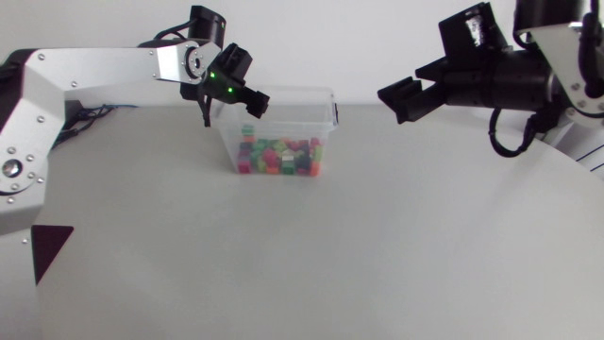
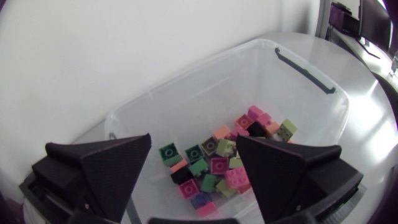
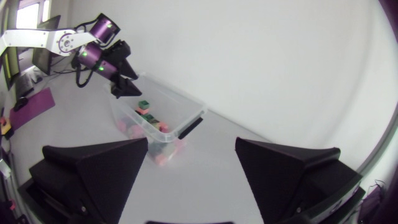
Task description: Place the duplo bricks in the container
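A clear plastic container (image 1: 321, 94) stands at the back of the table, its floor covered with several duplo bricks (image 1: 281, 156) in pink, green, orange and yellow. My left gripper (image 1: 253, 102) hangs over the container's back left corner. In the left wrist view this gripper (image 2: 193, 180) is open with nothing between its fingers, and the bricks (image 2: 217, 165) lie straight below, a dark green brick (image 2: 168, 154) among them. My right gripper (image 1: 396, 102) is held high to the right of the container, open and holding nothing (image 3: 193, 180). From there I see the container (image 3: 180, 121) and the left gripper (image 3: 124, 87).
The white table (image 1: 311, 255) stretches wide in front of the container. A dark handle (image 2: 305, 70) runs along the container's right rim. A dark purple piece (image 1: 49, 247) lies near my left arm's base.
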